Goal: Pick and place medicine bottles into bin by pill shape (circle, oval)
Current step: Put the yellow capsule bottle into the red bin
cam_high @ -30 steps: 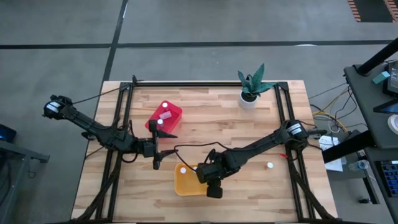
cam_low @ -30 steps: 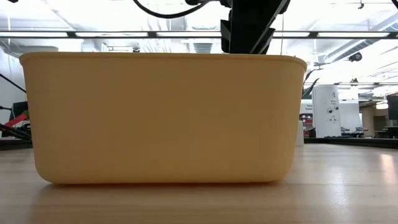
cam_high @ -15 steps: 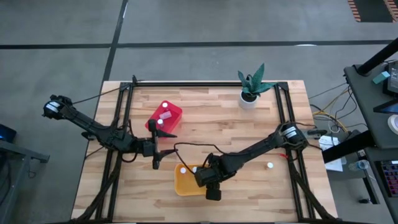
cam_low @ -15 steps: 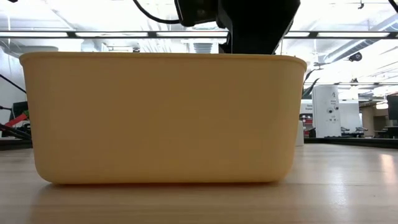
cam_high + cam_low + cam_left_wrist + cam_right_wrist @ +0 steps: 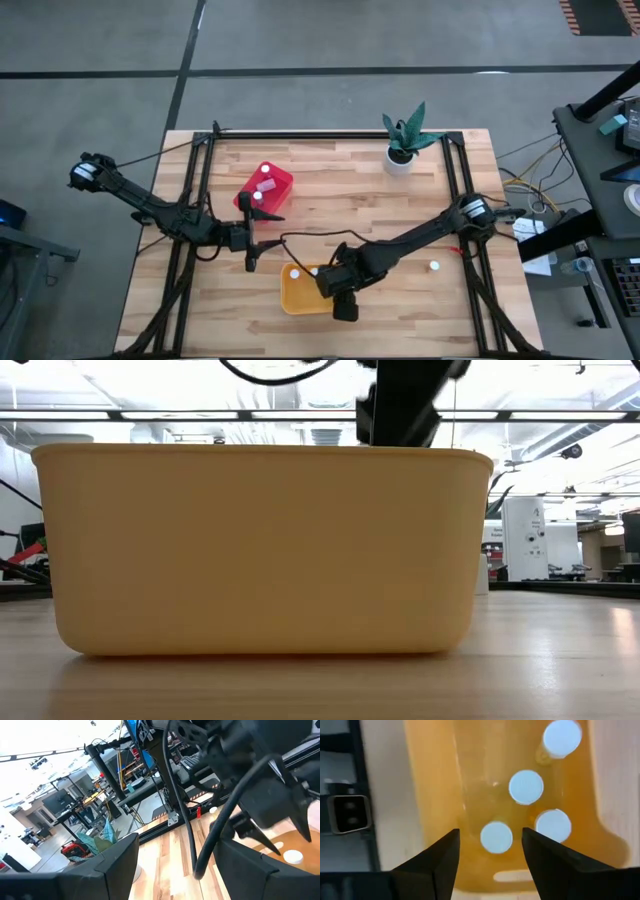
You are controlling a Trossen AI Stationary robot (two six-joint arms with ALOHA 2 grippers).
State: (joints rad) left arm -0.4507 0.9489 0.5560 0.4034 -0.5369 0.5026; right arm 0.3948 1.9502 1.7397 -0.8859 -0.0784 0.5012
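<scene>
Right gripper (image 5: 489,852) above yellow bin (image 5: 435,795), fingers spread, grasping nothing; four medicine bottles (image 5: 496,837) upright inside bin. Best lifted straight up, clear of caps. Left gripper (image 5: 251,262) beside bin, released.

The yellow bin (image 5: 297,291) at lower centre of the high view holds four white-capped bottles (image 5: 526,786), with the right gripper (image 5: 490,851) overhead blocking entry. Bare bench (image 5: 340,205) lies open at centre, between the red bin (image 5: 272,187) and plant pot (image 5: 399,160)
</scene>
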